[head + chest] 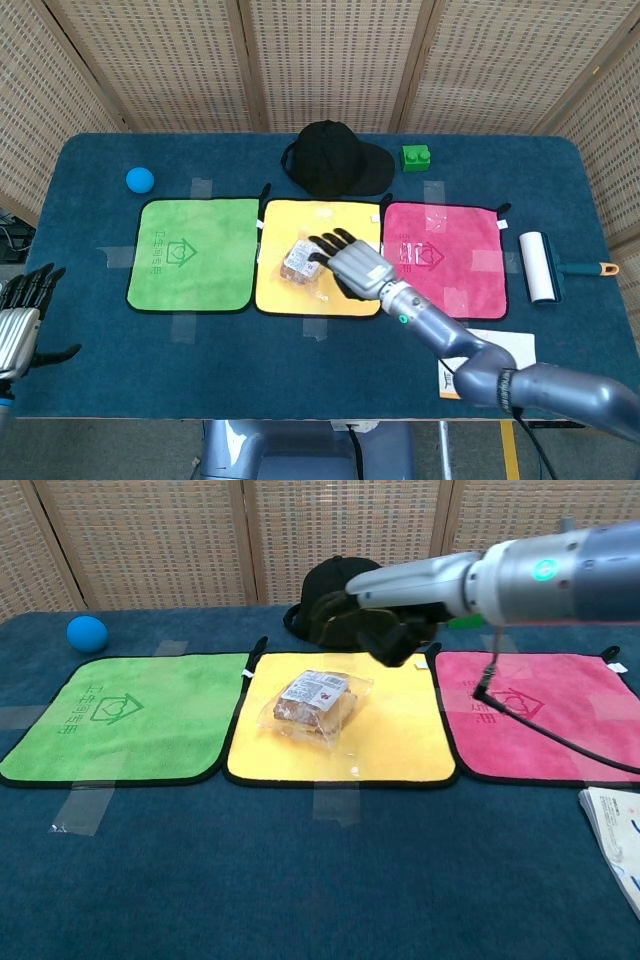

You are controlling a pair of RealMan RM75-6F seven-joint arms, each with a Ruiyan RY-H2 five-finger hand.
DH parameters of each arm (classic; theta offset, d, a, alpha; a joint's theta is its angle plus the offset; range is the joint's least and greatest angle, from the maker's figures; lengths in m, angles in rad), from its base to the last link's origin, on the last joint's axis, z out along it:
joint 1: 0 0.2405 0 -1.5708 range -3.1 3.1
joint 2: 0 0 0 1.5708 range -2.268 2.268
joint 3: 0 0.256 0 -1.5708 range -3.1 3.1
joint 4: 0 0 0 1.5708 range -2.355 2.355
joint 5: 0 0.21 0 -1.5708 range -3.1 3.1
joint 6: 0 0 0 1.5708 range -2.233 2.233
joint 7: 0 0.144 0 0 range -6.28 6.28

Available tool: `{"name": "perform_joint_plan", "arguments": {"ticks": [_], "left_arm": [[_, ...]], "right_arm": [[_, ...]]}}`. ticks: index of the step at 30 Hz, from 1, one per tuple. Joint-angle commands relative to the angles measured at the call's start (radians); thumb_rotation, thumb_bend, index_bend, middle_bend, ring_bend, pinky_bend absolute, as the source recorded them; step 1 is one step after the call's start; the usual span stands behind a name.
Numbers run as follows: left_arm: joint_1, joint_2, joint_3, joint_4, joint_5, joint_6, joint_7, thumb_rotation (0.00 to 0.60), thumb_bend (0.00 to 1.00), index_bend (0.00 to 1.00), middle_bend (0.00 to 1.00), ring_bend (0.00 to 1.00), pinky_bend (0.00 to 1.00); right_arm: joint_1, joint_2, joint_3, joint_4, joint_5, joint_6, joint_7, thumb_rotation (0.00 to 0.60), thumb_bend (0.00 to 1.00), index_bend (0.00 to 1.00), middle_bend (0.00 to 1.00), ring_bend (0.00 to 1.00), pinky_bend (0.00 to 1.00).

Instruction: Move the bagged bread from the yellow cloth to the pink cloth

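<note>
We reach our right hand point(358, 267) across the yellow cloth point(350, 285), fingers spread and holding nothing, poised above the bagged bread point(312, 702), which lies at that cloth's centre. The pink cloth point(455, 265) sits just beside it. Our left hand point(22, 320) hangs off the table's point(100, 360) near corner, fingers apart, holding nothing.

We see our right robot hand point(357, 266) stretched out on a long-reaching arm, fingers spread, holding nothing. Our left robot hand point(18, 328) hangs low, fingers apart.
</note>
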Motion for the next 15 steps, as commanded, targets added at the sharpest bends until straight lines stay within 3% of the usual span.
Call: {"name": "perform_joint_plan", "arguments": {"ticks": [1,5,15], "left_arm": [[-0.007,-0.005,-0.006,0.003,-0.018,-0.011,0.008,0.6,0.0,0.0,0.0,0.0,0.0],[-0.018,-0.009,-0.016,0.013,-0.056,-0.031,0.014,0.6,0.0,0.0,0.0,0.0,0.0],[-0.031,-0.013,-0.023,0.012,-0.104,-0.05,0.029,0.6,0.0,0.0,0.0,0.0,0.0]], "right_arm": [[0.102,-0.098,-0.006,0.086,0.107,-0.036,-0.081,0.6,1.0,0.2,0.1,0.01,0.0],[0.22,-0.23,-0.037,0.215,0.238,-0.041,-0.157,0.6,1.0,0.13,0.11,0.02,0.0],[0.367,-0.378,-0.104,0.395,0.42,-0.042,-0.233,0.6,1.0,0.2,0.17,0.08,0.01]]}}
